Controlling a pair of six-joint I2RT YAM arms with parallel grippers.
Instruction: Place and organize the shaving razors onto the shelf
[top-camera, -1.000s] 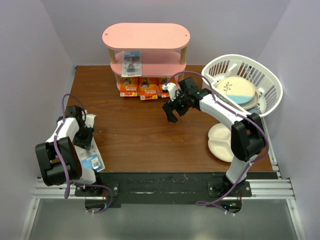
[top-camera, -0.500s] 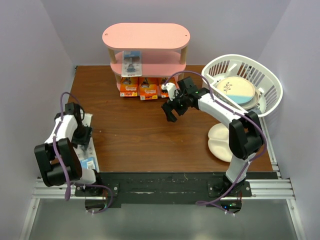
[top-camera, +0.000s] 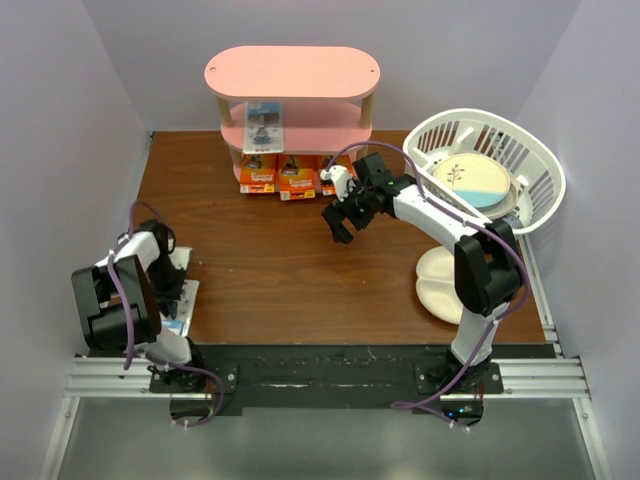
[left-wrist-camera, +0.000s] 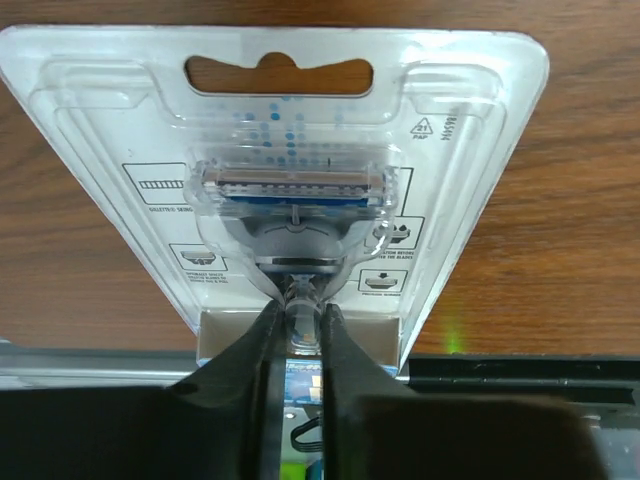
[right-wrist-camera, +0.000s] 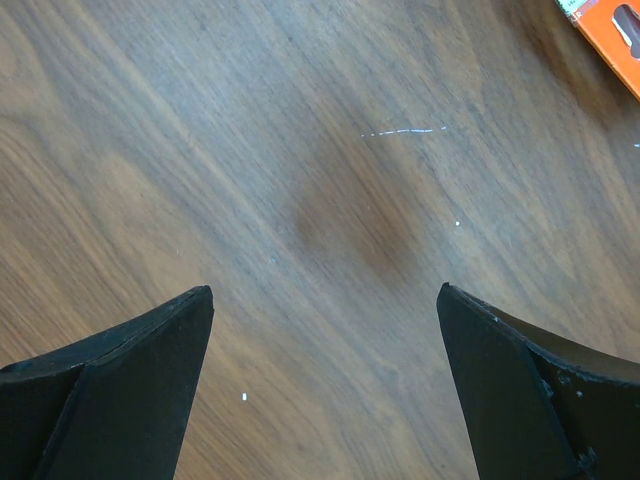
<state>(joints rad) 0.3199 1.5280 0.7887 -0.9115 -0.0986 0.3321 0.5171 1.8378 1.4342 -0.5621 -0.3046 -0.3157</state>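
My left gripper (top-camera: 172, 288) is shut on a white-and-blue blister razor pack (top-camera: 186, 305) at the table's near left edge. In the left wrist view the fingers (left-wrist-camera: 296, 316) pinch the clear bulge over the razor handle, and the pack (left-wrist-camera: 290, 150) stretches away over the wood. My right gripper (top-camera: 340, 225) is open and empty above the bare table, in front of the pink shelf (top-camera: 292, 72). A second blister pack (top-camera: 264, 125) lies on the middle tier. Three orange packs (top-camera: 296, 181) stand in a row on the lowest tier; a corner of one shows in the right wrist view (right-wrist-camera: 612, 32).
A white slatted basket (top-camera: 520, 150) with a round plate (top-camera: 470, 182) in it stands at the back right. A white divided plate (top-camera: 440, 285) lies at the right, partly under the right arm. The table's black front rail (left-wrist-camera: 530, 365) is just on the near side of the left gripper.
My left gripper has swung back toward the near edge with the blister pack and turned it. The right gripper has barely moved and stays open.
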